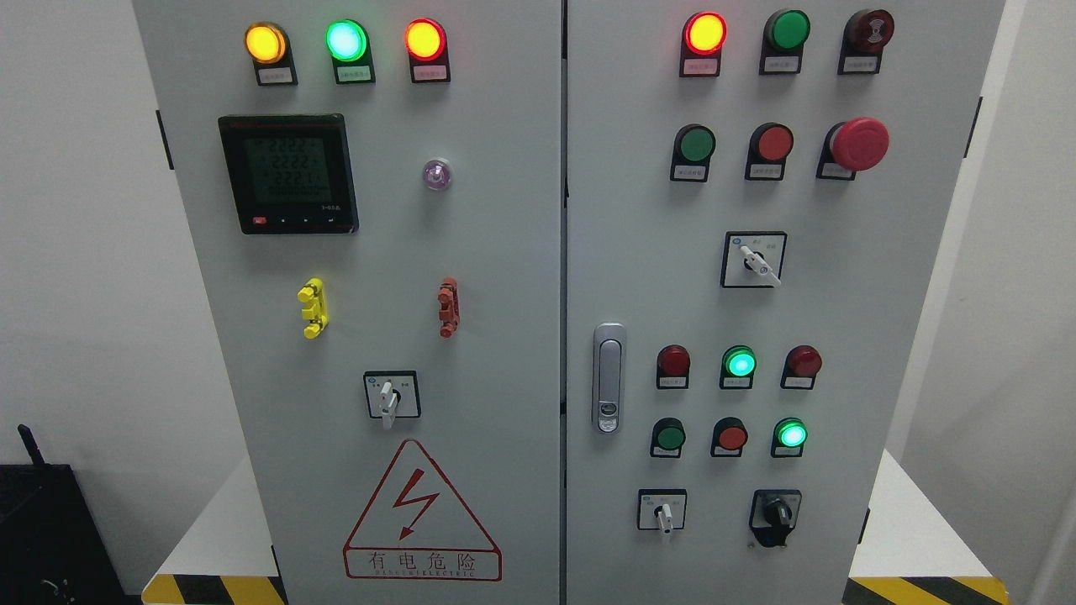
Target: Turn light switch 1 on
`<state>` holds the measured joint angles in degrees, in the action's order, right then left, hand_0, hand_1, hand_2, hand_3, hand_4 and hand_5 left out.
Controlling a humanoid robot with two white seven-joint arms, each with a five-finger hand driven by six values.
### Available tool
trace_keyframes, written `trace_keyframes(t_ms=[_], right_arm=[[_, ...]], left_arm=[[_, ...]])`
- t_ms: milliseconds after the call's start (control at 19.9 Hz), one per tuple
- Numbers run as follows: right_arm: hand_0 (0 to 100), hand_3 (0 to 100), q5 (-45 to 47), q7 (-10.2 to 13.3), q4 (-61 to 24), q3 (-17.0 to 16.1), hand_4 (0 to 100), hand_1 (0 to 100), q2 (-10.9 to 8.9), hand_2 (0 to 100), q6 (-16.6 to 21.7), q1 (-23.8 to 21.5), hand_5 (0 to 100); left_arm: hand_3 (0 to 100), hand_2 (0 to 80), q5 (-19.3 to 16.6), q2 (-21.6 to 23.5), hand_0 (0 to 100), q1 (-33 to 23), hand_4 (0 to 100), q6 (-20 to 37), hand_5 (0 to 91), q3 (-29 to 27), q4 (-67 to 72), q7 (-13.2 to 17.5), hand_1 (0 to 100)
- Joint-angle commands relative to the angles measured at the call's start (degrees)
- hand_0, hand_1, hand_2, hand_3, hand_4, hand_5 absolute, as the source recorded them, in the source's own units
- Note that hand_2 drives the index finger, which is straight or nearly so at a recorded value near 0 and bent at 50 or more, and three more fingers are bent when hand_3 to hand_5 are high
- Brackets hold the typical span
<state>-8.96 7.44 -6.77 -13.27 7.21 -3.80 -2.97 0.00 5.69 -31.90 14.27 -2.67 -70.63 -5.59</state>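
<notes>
**Facing the cabinet, hands not yet raised**

Neither of my hands shows, so I cannot tell how my fingers stand. The control cabinet [471, 353] fills the frame. Labels are too small to read; I guess light switch 1 [387, 400] is the white rotary selector at lower left centre, above the warning triangle [420, 514], mounted at easy reaching height.

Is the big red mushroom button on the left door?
No, the big red mushroom button sits on the right door, near its top, beside two round buttons.
</notes>
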Motion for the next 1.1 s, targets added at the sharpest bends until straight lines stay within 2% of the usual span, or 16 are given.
trace_keyframes(t_ms=[0, 150, 351, 552, 752, 852, 1053], right_arm=[[31, 0, -0.1, 0.0, 0.0, 0.0, 0, 0, 0.00, 0, 0.0, 0.0, 0], [31, 0, 0.0, 0.0, 0.0, 0.0, 0, 0, 0.00, 0, 0.0, 0.0, 0], [31, 0, 0.0, 0.0, 0.0, 0.0, 0, 0, 0.00, 0, 0.0, 0.0, 0], [31, 0, 0.0, 0.0, 0.0, 0.0, 0, 0, 0.00, 0, 0.0, 0.0, 0], [31, 0, 0.0, 0.0, 0.0, 0.0, 0, 0, 0.00, 0, 0.0, 0.0, 0], [31, 0, 0.0, 0.0, 0.0, 0.0, 0, 0, 0.00, 0, 0.0, 0.0, 0], [31, 0, 0.0, 0.0, 0.0, 0.0, 0, 0, 0.00, 0, 0.0, 0.0, 0]], left_arm=[[65, 30.4, -0.8, 0.7, 34, 1.0, 84, 2.0, 76.7, -1.5, -20.6, -2.2, 65], [70, 32.8, -0.8, 0.2, 34, 3.1, 87, 1.8, 83.9, -1.9, -23.7, -2.0, 68], [74, 35.4, -0.9, 0.2, 34, 6.4, 90, 1.2, 85.3, -1.9, -27.8, -1.8, 70], [77, 36.7, -0.1, 1.1, 34, 7.6, 91, -4.3, 86.0, -1.6, -36.8, -0.2, 71], [78, 36.3, 0.4, 0.7, 35, 10.8, 91, -9.2, 85.9, -1.4, -43.3, -0.2, 71], [78, 36.6, 0.5, 0.6, 29, 12.8, 92, -12.9, 85.7, -1.0, -45.4, -0.2, 71], [85, 41.5, 0.4, 0.2, 14, 17.5, 92, -15.8, 85.3, 1.2, -45.6, -1.1, 68]])
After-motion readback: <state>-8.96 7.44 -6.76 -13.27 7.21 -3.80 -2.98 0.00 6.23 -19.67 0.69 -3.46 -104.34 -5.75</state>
